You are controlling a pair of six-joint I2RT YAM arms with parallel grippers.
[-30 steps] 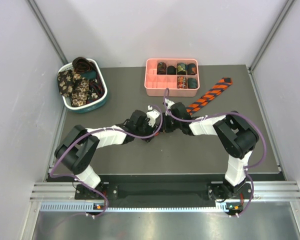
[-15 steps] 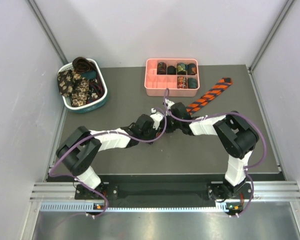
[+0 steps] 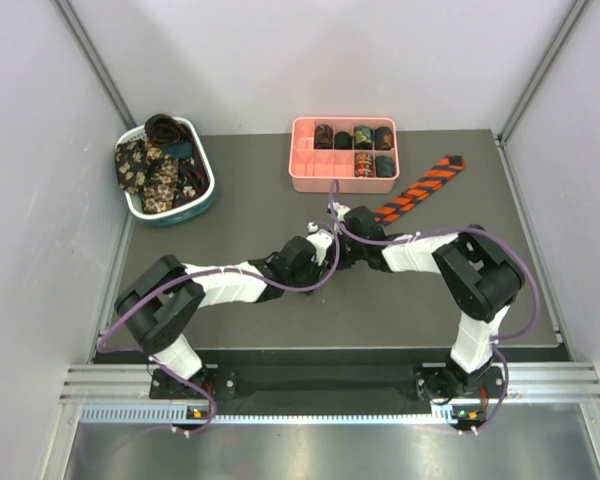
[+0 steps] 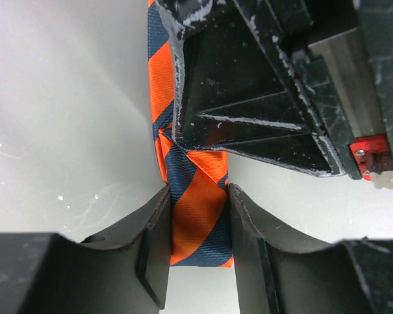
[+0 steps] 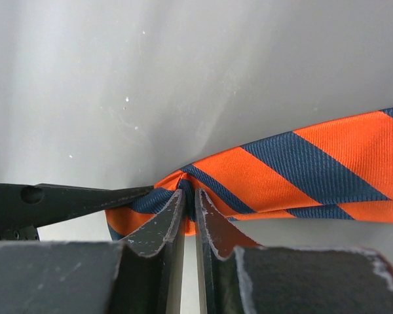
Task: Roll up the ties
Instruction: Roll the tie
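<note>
left arm: swung right in the last 1 s, now nose to nose with right arm
striped tie: flat on the table, far right corner to centre
left gripper: clamped on its near end
right gripper: pinched on the fold
upshot: rolling probably just starting

Top view overhead, looking down on table; both wrist views close-up, sharing striped tie.

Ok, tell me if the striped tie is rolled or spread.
Mostly spread: striped tie lies as a long strip; only its gripped end is folded.
</note>
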